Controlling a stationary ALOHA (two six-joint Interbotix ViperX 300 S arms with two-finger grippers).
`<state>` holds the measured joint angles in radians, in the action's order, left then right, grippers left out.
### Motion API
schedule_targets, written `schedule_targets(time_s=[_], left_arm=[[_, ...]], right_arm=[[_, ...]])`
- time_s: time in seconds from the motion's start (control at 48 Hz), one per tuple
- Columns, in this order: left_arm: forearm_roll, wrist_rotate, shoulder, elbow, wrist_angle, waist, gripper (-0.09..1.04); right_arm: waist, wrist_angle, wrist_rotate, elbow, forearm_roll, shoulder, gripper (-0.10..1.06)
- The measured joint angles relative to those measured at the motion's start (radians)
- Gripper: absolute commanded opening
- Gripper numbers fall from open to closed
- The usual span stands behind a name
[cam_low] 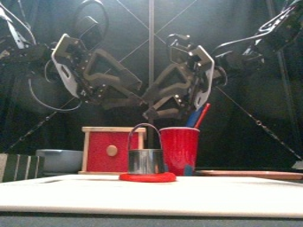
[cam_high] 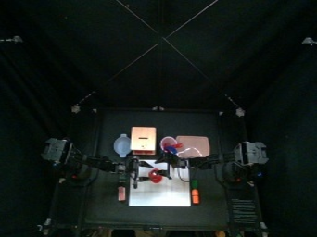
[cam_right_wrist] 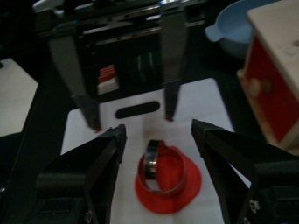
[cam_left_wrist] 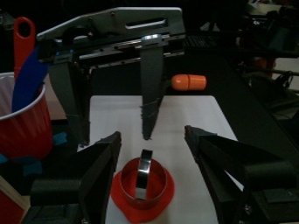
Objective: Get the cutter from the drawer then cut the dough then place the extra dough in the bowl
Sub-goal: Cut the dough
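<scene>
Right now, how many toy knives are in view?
2. A blue knife and a red knife, both standing in the red cup. Anything else inside the cup would be hidden.

No writing, label, brand, number or sign can be read in any view. The faces that show plainly are bare colour only: the red cup [cam_low: 180, 151], the wooden box [cam_low: 112, 151] with its red drawer front just left of the cup, and the white cutting board [cam_low: 190, 186] in front of the cup. In the top view, things may be too small for fine print to show.
</scene>
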<state>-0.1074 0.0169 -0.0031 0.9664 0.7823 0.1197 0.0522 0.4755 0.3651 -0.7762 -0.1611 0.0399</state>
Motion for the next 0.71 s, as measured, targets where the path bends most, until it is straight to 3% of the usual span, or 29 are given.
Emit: schedule_targets(time_s=[0.167,0.354,0.438,0.562,0.708], left_arm=[[-0.006,0.002,0.000,0.008,0.000,-0.005,0.93],[-0.006,0.003,0.000,0.041,-0.008,-0.008,0.93],[-0.008,0.005,0.002,0.057,-0.008,-0.009,0.93],[-0.006,0.012,0.018,0.064,-0.009,-0.011,0.93],[0.006,0.055,0.074,0.061,-0.009,-0.018,0.93]], right_arm=[[-0.052,0.067,-0.181,-0.072,0.221,-0.008,0.92],[-0.163,0.164,-0.420,-0.084,0.509,-0.002,0.92],[-0.207,0.178,-0.499,-0.077,0.623,0.011,0.92],[-0.259,0.193,-0.571,-0.061,0.758,0.028,0.92],[-0.304,0.256,-0.595,-0.058,0.859,0.058,0.92]])
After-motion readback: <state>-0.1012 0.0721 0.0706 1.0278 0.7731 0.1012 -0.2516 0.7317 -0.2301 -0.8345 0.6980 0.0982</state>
